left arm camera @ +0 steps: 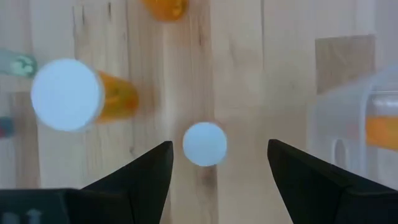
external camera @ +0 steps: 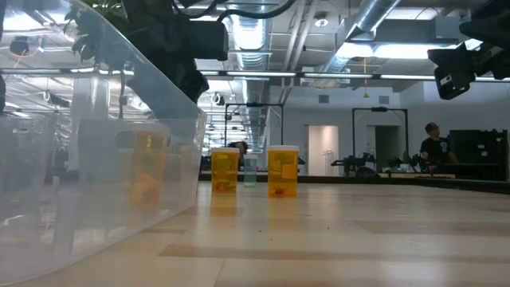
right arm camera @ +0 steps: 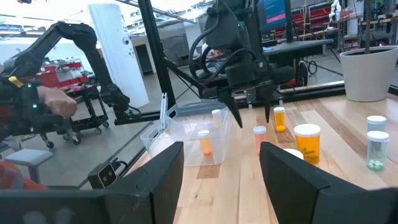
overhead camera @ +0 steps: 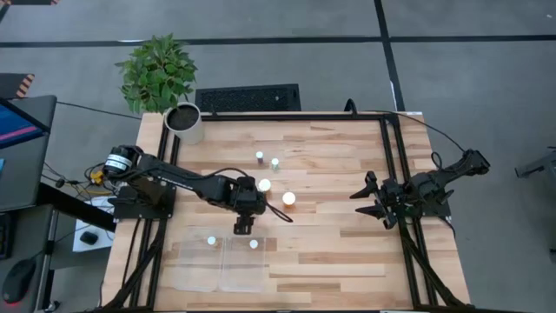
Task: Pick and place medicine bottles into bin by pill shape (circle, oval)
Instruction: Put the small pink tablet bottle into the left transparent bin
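Your left gripper hangs at centre frame in the high view, just above the top rim of the bin, with its jaws spread and nothing between them. Its wrist view shows why: a small white-capped bottle stands upright on the surface right in the gap, so the arm looks lined up for a straight drop onto that cap. A bigger orange bottle sits at the left of that view, clear of the jaws. The bin, lower left of centre in the high view, already holds one bottle in its left half and another in its right, which fits sorting by pill shape. Four more bottles wait in the middle of the surface. Your right gripper rests at right, jaws parted, empty
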`<control>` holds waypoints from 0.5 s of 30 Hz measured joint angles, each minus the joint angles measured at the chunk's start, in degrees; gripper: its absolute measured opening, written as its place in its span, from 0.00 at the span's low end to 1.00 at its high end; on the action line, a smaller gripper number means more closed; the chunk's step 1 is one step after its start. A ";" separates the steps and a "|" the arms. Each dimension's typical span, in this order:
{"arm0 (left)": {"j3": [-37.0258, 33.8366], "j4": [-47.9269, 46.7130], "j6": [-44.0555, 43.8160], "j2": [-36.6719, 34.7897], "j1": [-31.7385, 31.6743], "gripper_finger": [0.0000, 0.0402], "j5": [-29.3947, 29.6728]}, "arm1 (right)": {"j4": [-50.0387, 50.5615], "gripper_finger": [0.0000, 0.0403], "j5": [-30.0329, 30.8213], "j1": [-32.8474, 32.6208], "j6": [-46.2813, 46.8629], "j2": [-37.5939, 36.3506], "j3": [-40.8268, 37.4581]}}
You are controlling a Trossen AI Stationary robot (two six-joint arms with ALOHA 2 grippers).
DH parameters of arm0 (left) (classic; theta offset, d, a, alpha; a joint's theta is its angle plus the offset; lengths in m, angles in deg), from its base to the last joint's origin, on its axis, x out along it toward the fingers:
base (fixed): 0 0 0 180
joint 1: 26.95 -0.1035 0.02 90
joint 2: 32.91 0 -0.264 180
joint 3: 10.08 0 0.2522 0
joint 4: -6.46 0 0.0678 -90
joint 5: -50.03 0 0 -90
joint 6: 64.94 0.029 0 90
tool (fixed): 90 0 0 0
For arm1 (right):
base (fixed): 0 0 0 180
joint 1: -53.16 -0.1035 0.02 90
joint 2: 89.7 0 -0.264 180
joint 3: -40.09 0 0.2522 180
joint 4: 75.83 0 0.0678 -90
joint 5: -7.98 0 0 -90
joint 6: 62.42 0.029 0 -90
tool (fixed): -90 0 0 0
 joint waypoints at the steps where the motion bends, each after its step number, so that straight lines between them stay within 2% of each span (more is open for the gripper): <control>1: -0.01 0.18 0.06 0.00 -0.04 0.64 0.15 | 0.00 0.56 -0.02 -0.02 0.00 0.00 0.00; 15: -4.35 6.33 0.42 0.07 -0.46 0.64 0.11 | 0.02 0.56 -0.02 -0.01 0.02 0.00 0.00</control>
